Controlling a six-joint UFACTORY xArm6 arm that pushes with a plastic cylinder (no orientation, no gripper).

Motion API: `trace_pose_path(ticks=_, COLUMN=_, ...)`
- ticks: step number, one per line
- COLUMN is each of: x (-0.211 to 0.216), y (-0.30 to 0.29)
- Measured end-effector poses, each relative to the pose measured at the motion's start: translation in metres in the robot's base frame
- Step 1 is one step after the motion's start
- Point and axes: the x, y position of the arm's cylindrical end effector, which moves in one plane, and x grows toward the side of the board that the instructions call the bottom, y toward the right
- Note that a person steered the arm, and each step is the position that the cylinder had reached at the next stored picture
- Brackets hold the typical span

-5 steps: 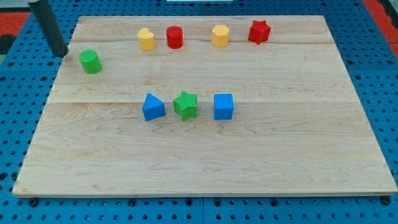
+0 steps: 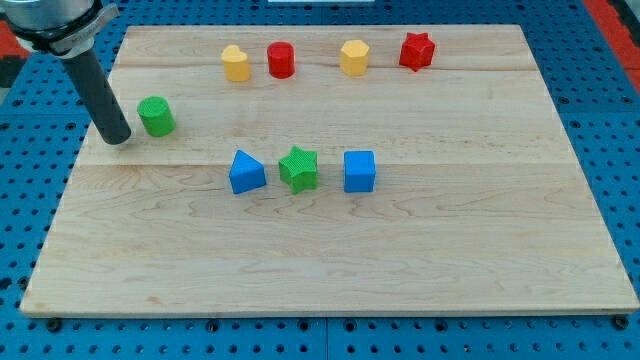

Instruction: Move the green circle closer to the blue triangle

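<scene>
One small green cylinder of ribbed plastic, the green circle [image 2: 156,116], stands toward the view's upper left of the pale wooden board [image 2: 330,260], well apart from the blue triangle [image 2: 246,172], a blue plastic wedge near the board's middle. Beside that triangle sits a green star-shaped block [image 2: 299,168], then a blue cube [image 2: 359,171] further to the view's right. Along the view's top runs a row: a yellow rounded block [image 2: 235,63], a red cylinder [image 2: 281,60], a yellow hexagonal block [image 2: 353,57] and a red star-shaped block [image 2: 416,51].

There is no claw here to be wide or narrow; the arm ends in a plain dark rod, and my tip [image 2: 117,139] rests on the wood just beside the green circle, on its left and slightly lower in the view.

The circle looks light, hard and stiff, so it should slide readily on the smooth wood. Being round, I'd guess it may roll off the rod's side if struck off-centre. The sensible contact is on its upper-left flank, square through its middle, aimed at the triangle.
</scene>
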Motion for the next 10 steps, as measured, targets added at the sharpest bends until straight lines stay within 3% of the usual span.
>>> trace_pose_path(ticks=1, x=-0.043, y=0.003)
trace_pose_path(ticks=2, x=-0.037, y=0.058)
trace_pose_path(ticks=4, x=-0.053, y=0.102)
trace_pose_path(ticks=7, x=0.011, y=0.09)
trace_pose_path(ticks=10, x=0.026, y=0.087)
